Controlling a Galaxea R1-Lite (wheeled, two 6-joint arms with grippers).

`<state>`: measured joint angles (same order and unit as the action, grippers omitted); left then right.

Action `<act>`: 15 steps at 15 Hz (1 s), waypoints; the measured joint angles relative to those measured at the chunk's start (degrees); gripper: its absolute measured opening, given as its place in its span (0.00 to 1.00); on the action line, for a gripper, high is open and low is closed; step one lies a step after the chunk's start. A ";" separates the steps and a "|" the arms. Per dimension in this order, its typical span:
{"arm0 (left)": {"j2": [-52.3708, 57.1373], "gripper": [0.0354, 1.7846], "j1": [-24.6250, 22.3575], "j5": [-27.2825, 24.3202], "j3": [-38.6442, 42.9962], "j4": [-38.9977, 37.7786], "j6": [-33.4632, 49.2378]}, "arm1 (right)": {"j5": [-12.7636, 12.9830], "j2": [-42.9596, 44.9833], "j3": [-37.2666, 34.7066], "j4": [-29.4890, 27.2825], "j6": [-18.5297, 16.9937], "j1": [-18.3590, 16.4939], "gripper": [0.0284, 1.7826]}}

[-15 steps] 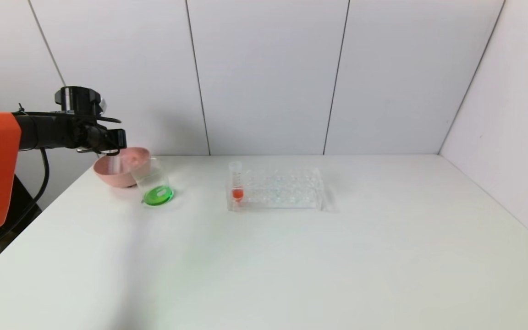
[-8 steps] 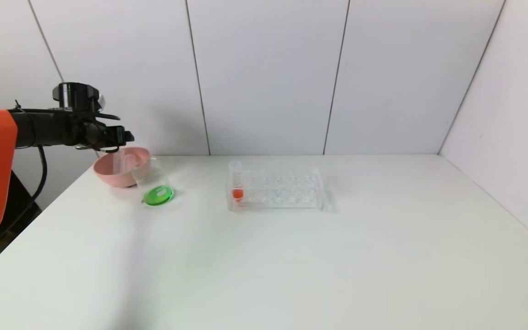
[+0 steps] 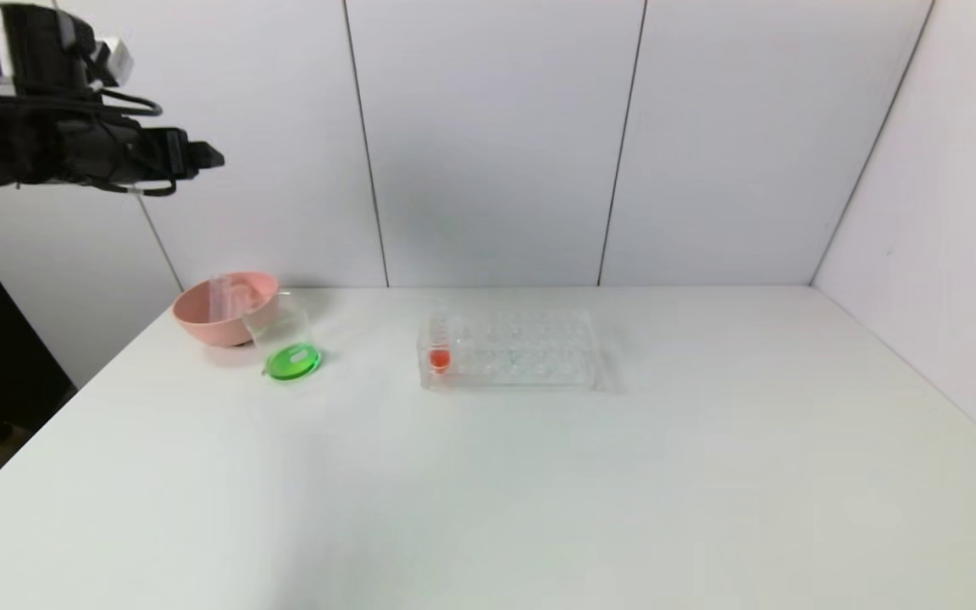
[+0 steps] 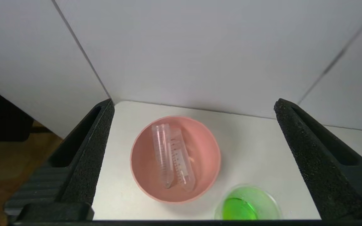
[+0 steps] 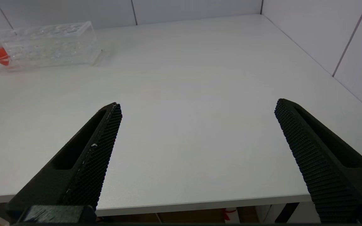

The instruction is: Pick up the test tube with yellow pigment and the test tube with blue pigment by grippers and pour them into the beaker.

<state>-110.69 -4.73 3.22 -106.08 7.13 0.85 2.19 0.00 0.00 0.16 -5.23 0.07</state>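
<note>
Left gripper point(image 4: 193, 163) hangs high over the surface's point(image 3: 539, 474) far left corner, jaws spread wide and empty, above the pink bowl point(image 4: 206, 147) where two drained clear tubes point(image 4: 173, 160) lie side by side. Just beside it, the beaker point(image 3: 289, 343) holds green liquid. Right gripper point(image 5: 196, 157) hovers low at the near edge, spread apart, white wall panels point(image 3: 488, 135) behind.

No readable text, labels, brands or numbers anywhere, only graduation marks on two clear tubes point(image 4: 173, 160), too small to read
</note>
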 joint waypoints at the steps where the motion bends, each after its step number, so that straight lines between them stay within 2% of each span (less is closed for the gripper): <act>1: 3.72 1.00 0.96 -1.33 1.23 0.00 -1.73 | 0.00 0.00 0.00 0.00 0.00 0.00 1.00; 4: 16.02 1.00 3.17 -6.35 6.44 0.26 -7.66 | 0.00 0.00 0.00 0.00 -0.02 -0.02 1.00; 6: 26.34 1.00 4.38 -7.53 13.56 0.50 -8.92 | 0.00 0.00 0.00 -0.02 -0.02 0.00 1.00; 12: 65.27 1.00 3.80 -5.25 41.23 4.90 -8.86 | 0.00 0.00 0.00 0.00 -0.02 0.00 1.00; 15: 82.84 1.00 3.30 -2.07 58.54 7.01 -9.92 | 0.00 0.00 0.00 0.00 -0.02 0.00 1.00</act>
<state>-27.86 -1.43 1.15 -47.54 14.14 -9.07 2.19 0.00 0.00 0.16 -5.25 0.07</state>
